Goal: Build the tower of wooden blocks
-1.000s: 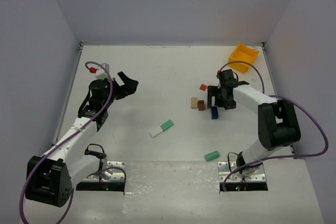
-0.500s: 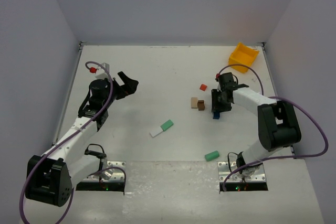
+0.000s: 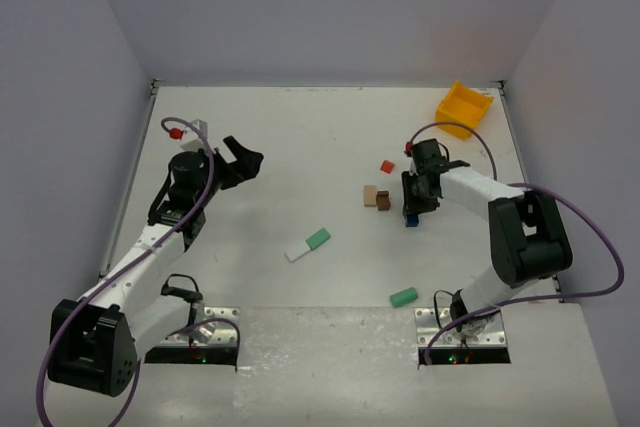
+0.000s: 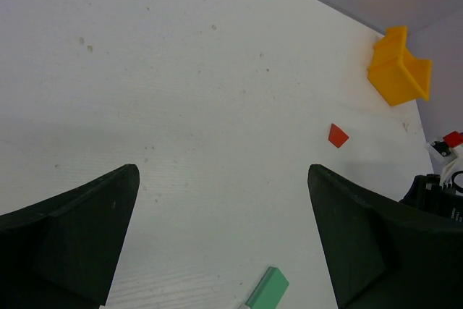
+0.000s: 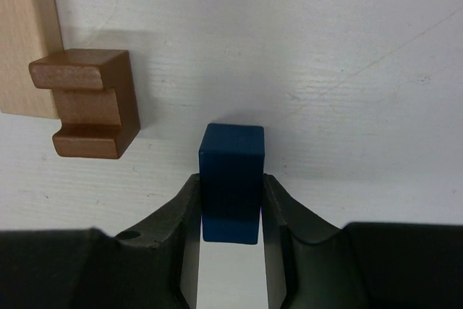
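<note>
Blue block (image 5: 231, 157) in matt paint, brown block (image 5: 90, 103) stained, slightly glossy wood, tan block (image 5: 25, 48) bare grained wood, table (image 5: 347, 56) matt white, faintly streaked, right gripper (image 5: 230, 182) matt black plastic, yellow bin (image 4: 399, 66) smooth plastic

Our left arm (image 3: 150, 237) reaches up the left side of the table with its elbow bent. The left gripper (image 3: 243, 159) hangs above the surface, jaws spread wide apart. Our right arm (image 3: 520, 237) folds at the elbow and stretches leftward, wrist tipped down. The right gripper (image 5: 231, 186) has both fingers (image 5: 184, 215) pressed against the sides of a blue block (image 5: 231, 157).
</note>
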